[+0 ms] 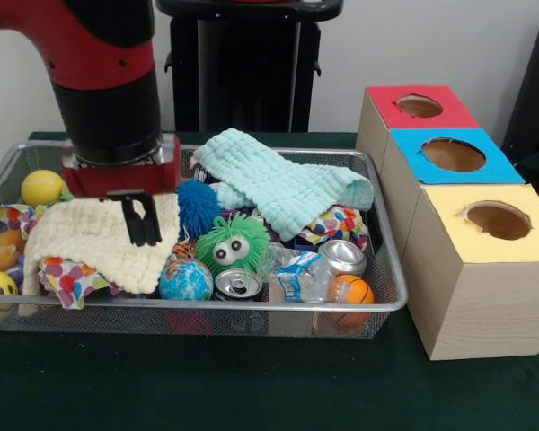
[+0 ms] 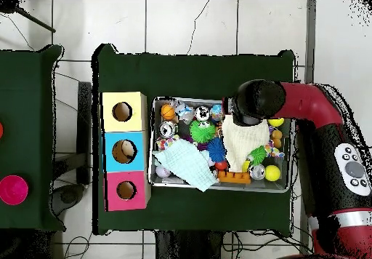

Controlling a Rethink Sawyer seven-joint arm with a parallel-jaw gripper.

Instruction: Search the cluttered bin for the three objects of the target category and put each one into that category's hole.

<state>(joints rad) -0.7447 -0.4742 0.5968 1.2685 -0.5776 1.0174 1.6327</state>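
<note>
The wire-mesh bin (image 1: 251, 307) stands on the green table and is full of clutter; it also shows in the overhead view (image 2: 218, 188). A cream-yellow waffle cloth (image 1: 81, 238) lies draped over the pile at the bin's left and shows under the arm from above (image 2: 241, 136). My gripper (image 1: 143, 235) stands over the cloth's right part, fingers close together and holding nothing. One polka-dot cloth (image 1: 67, 277) peeks out below the cream cloth, another (image 1: 341, 220) lies at the right. The yellow-topped box's hole (image 1: 497, 220) is nearest the camera, right of the bin; it also shows from above (image 2: 122, 112).
A mint waffle cloth (image 1: 283, 184) spans the bin's back. A green fuzzy toy (image 1: 232, 244), blue spiky ball (image 1: 198, 206), globe ball (image 1: 186, 280), two cans (image 1: 238, 285), a basketball (image 1: 352, 292) and yellow balls (image 1: 41, 187) fill the bin. Blue (image 1: 454, 154) and red (image 1: 419, 106) boxes stand behind the yellow one.
</note>
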